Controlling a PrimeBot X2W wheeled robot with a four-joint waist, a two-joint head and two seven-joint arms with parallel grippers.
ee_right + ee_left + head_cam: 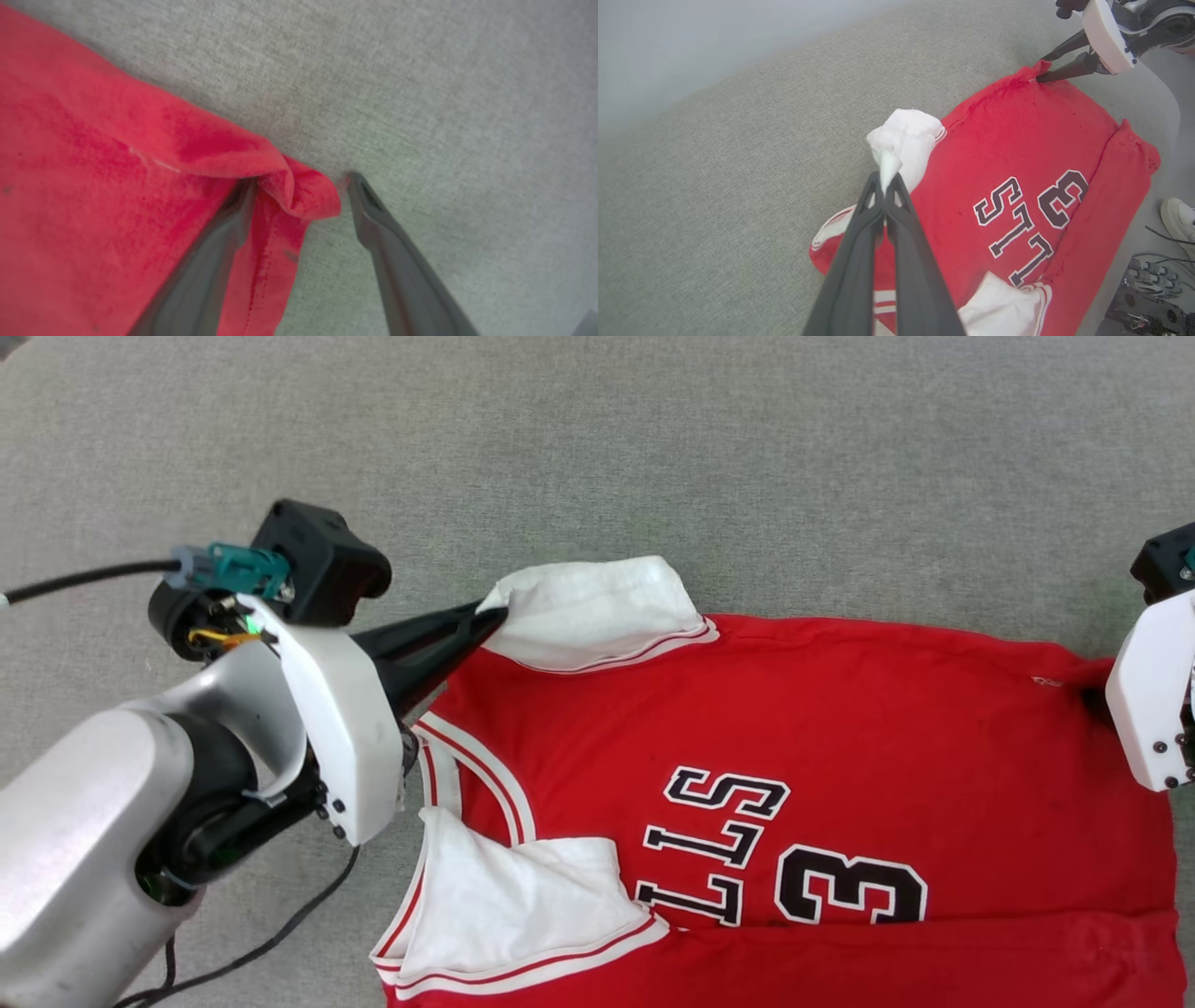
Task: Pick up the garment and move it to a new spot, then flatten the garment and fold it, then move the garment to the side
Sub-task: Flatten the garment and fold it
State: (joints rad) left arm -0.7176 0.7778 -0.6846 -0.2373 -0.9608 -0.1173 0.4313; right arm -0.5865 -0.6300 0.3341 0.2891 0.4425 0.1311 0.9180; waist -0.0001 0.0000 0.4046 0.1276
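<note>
Lying spread across the grey counter [653, 448], the red garment [840, 709] had its far white sleeve [597, 607] clamped in the left claw [883, 179], while the right claw [299, 186] stood apart astride a hem corner [306, 203].

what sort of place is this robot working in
Likely a robotics lab or test room: a wide grey woven fabric work surface, loose black cables beside it, and a person's white shoe nearby.
</note>
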